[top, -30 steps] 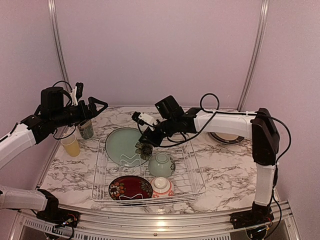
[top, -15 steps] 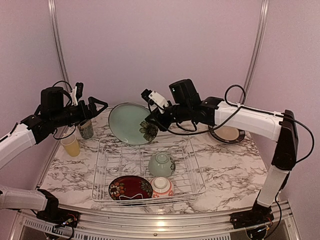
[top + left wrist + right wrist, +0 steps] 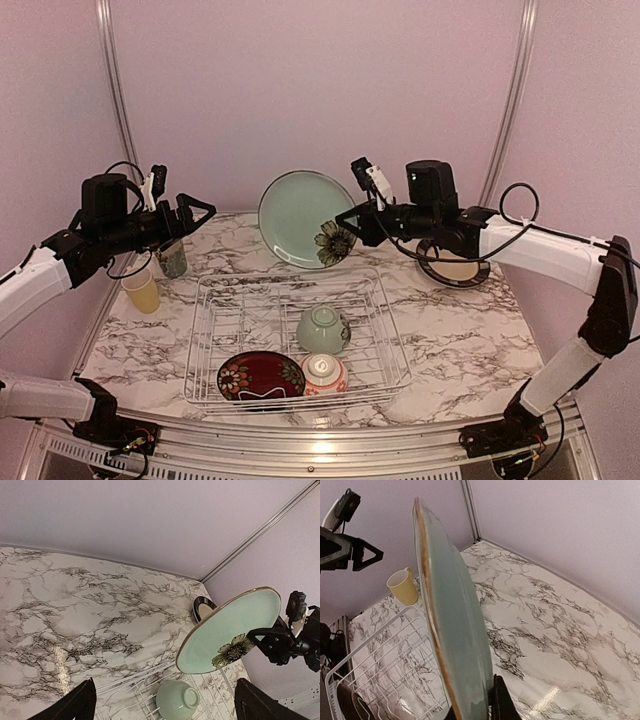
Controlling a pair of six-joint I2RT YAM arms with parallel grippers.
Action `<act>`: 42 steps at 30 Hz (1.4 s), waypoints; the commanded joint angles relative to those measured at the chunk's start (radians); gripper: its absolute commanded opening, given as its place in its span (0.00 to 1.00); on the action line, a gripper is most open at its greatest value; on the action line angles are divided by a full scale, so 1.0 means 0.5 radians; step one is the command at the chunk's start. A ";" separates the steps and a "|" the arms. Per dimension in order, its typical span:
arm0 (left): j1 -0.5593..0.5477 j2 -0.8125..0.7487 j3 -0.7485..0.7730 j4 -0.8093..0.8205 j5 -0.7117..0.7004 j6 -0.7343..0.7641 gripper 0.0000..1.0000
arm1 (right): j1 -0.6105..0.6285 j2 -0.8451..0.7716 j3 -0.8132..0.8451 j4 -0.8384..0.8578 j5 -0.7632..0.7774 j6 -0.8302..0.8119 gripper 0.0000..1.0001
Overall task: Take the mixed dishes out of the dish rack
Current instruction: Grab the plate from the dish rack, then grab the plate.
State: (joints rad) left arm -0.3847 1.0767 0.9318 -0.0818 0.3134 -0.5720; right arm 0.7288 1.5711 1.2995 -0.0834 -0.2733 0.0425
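Observation:
My right gripper is shut on the lower right rim of the teal-floral plate and holds it upright in the air above the far edge of the dish rack. In the right wrist view the plate stands edge-on between my fingers. The rack holds a pale green bowl, a red-striped white bowl and a dark red floral plate. My left gripper is open and empty, high over the table's left side; its view shows the plate and the green bowl.
A yellow cup and a patterned tall cup stand on the marble table left of the rack. A black-rimmed cream plate lies at the back right, under my right arm. Walls close the back and sides.
My right arm has lifted the teal-floral plate out of the rack, up and toward the back right. My left arm has not moved.

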 commanded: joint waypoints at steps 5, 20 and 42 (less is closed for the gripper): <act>-0.006 0.009 0.033 -0.007 0.018 0.014 0.99 | -0.664 -0.278 -0.384 0.897 -0.614 0.995 0.00; -0.008 0.022 0.031 -0.017 0.019 0.032 0.99 | -1.702 -0.500 -1.136 1.283 -0.717 1.931 0.00; -0.007 0.002 0.016 -0.030 0.018 0.037 0.99 | -1.890 -0.065 -1.059 0.966 -0.440 2.083 0.00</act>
State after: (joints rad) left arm -0.3855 1.0859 0.9318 -0.0822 0.3138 -0.5709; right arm -0.2081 1.5181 0.6750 0.3355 -0.5037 1.0744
